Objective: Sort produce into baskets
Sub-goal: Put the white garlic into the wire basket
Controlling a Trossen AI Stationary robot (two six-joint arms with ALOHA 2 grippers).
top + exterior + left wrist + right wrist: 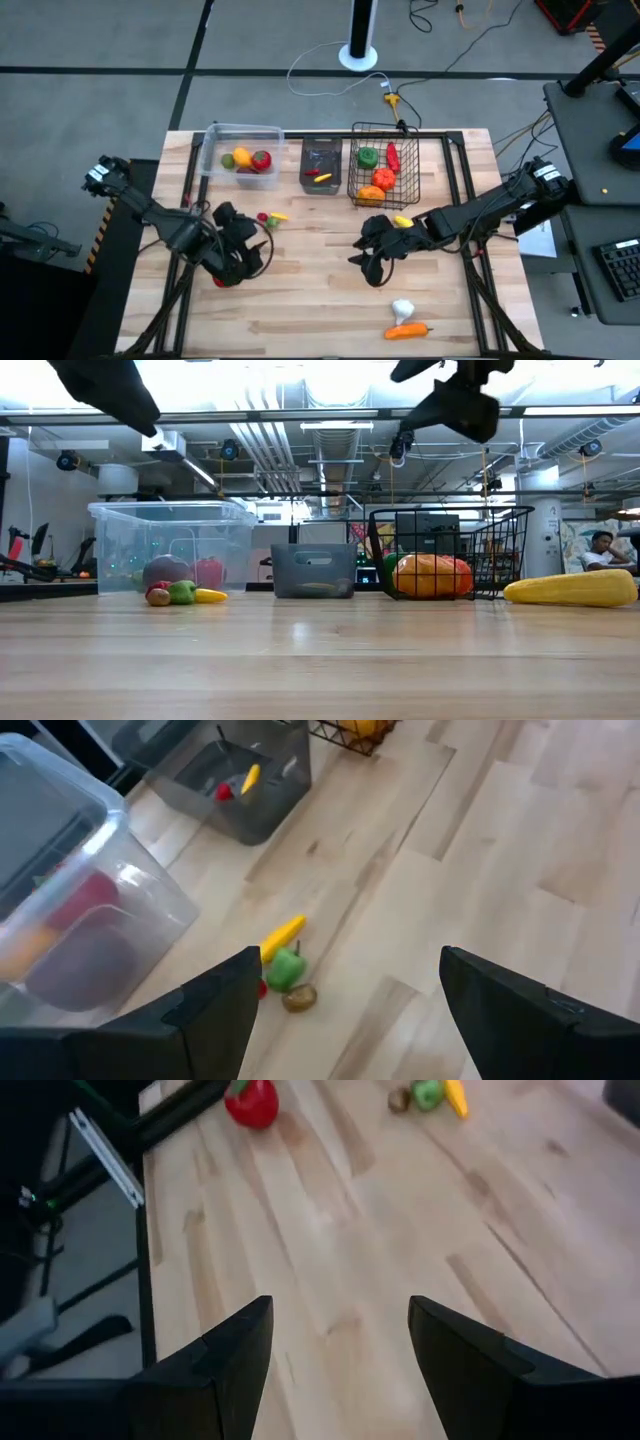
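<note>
Toy produce cluster (285, 965) just beside clear tub (240, 156), likely light, hard, slick, best pinched across green piece; left gripper (345, 1010) hovering above it, fingers apart, empty; right gripper (340, 1370) likewise spread, nothing held.

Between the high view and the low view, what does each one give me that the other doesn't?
Only the high view shows the white garlic and orange carrot near the table's front edge, the red piece under the left arm, and both grippers, left and right, with open fingers. Only the low view shows the room behind and a seated person. Both show the clear tub, dark bin, wire basket and the small cluster by the tub.
</note>
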